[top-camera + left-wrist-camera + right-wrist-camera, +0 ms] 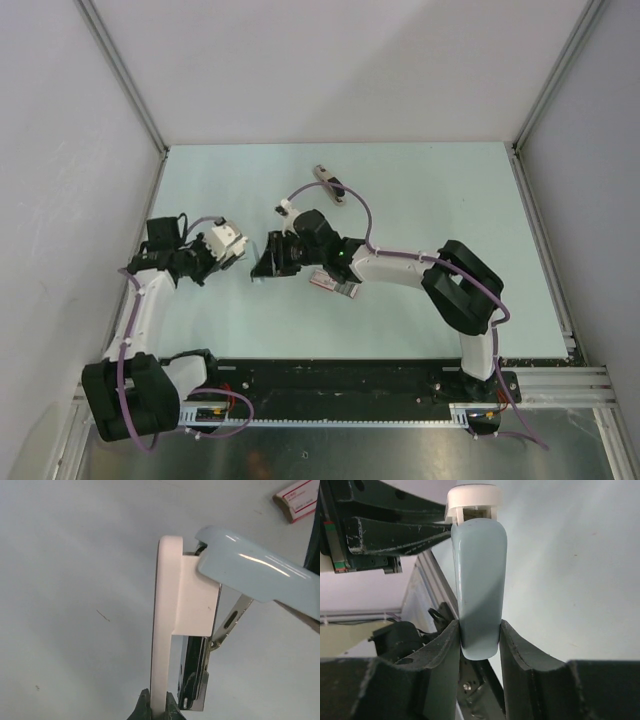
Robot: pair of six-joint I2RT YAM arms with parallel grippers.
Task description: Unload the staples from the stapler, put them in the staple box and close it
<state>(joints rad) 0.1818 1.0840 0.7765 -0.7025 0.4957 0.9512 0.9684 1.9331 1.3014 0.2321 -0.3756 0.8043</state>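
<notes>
The stapler held between my grippers has a white base [167, 605], a pale blue lid [260, 575] swung open on a metal link, and a black and chrome magazine [196, 670]. My left gripper [159, 707] is shut on the lower end of the white base; it is seen from above at left centre [213, 252]. My right gripper [479, 640] is shut on the tip of the blue lid [479, 570], just right of the stapler [230, 241] in the top view [264, 258]. No staples show. A slim tan tool with a black top [331, 185] lies at the back.
A flat pink-and-white box [335, 285] lies under the right forearm; it also shows in the left wrist view [299, 499]. White walls and aluminium posts enclose the pale green table [450, 200]. The arm bases stand on a black rail at the near edge.
</notes>
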